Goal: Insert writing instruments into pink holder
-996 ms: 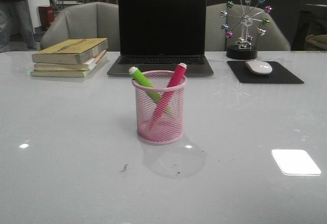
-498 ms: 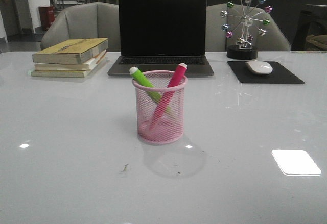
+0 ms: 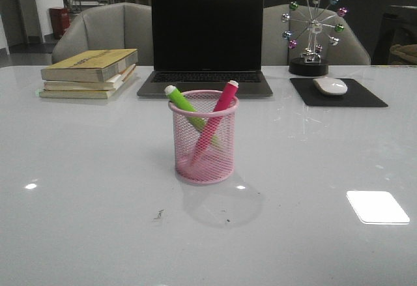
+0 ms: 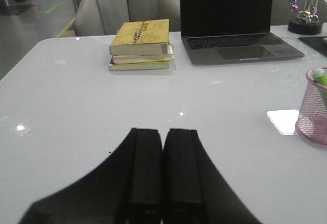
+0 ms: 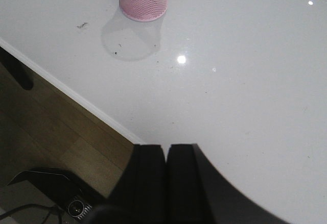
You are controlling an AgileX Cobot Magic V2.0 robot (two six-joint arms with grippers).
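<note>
Green marker [image 3: 182, 100] and pink marker [image 3: 221, 105] sit in pink holder [image 3: 203, 162]. Left gripper [image 4: 163, 142], right gripper [image 5: 165, 155]: jaws closed, empty. I judge task done; I hold both clear of cup.

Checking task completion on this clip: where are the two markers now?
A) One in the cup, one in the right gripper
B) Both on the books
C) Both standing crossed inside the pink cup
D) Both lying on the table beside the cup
C: the green marker and the pink marker lean crossed inside the pink cup, and both grippers are shut and empty.
</note>
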